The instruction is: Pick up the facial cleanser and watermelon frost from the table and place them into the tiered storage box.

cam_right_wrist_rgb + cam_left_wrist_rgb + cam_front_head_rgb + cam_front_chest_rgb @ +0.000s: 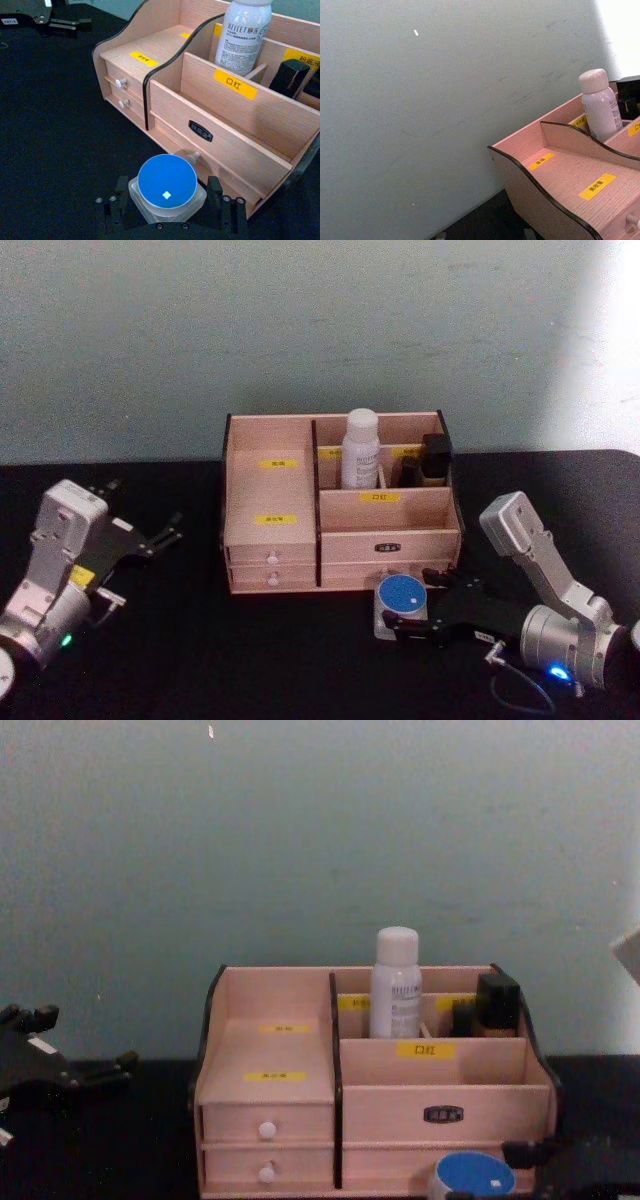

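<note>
1. My right claw is open around the squat translucent jar with a flat blue lid.
2. Just ahead of it stands the light wooden tiered box, with the tall white bottle upright in a rear compartment.
3. My left claw is parked far left.

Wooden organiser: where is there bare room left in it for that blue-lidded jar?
Free: in the tiered storage box, the flat left shelf and the trough before the facial cleanser. Crowded: the back right row, cleanser beside a dark container. The right gripper is open around the watermelon frost at the box's front; the table towards the parked left gripper is bare.
</note>
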`<state>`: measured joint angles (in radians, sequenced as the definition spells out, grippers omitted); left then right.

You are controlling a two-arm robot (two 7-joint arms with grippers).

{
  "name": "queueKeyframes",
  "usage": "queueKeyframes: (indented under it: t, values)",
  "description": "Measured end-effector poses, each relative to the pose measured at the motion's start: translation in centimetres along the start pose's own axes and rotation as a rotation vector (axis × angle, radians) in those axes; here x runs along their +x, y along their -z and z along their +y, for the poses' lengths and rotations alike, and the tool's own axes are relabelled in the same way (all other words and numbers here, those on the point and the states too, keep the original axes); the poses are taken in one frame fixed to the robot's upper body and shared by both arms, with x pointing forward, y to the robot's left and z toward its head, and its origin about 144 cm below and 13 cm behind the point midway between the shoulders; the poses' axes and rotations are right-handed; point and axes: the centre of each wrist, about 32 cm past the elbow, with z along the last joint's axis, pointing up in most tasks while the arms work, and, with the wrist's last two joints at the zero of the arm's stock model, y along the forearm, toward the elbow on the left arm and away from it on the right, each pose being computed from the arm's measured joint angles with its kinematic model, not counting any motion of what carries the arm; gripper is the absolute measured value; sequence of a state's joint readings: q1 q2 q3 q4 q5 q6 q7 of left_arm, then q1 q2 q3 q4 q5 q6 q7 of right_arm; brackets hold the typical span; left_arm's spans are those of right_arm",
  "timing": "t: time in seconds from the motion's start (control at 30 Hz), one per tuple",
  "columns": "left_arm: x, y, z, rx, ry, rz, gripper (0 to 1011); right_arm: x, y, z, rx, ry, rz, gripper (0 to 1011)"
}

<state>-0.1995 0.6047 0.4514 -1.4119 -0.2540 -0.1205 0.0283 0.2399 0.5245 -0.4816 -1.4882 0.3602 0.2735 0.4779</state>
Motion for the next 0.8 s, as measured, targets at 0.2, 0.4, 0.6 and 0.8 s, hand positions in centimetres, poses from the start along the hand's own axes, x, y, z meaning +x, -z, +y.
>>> queueKeyframes:
  t: [0.2, 0.4, 0.6, 0.8]
  values:
    - [0.00, 0.00, 0.00, 0.000, 0.000, 0.000, 1001, 0.03, -0.06, 0.31, 0.001, -0.007, 0.001, 1000]
    - [0.00, 0.00, 0.00, 0.000, 0.000, 0.000, 1001, 0.01, -0.07, 0.45, -0.001, -0.010, 0.002, 1000]
    - [0.00, 0.00, 0.00, 0.000, 0.000, 0.000, 1001, 0.00, 0.01, 0.54, -0.004, -0.011, 0.005, 1000]
    - [0.00, 0.00, 0.00, 0.000, 0.000, 0.000, 1001, 0.02, 0.04, 0.60, -0.006, -0.011, 0.008, 1000]
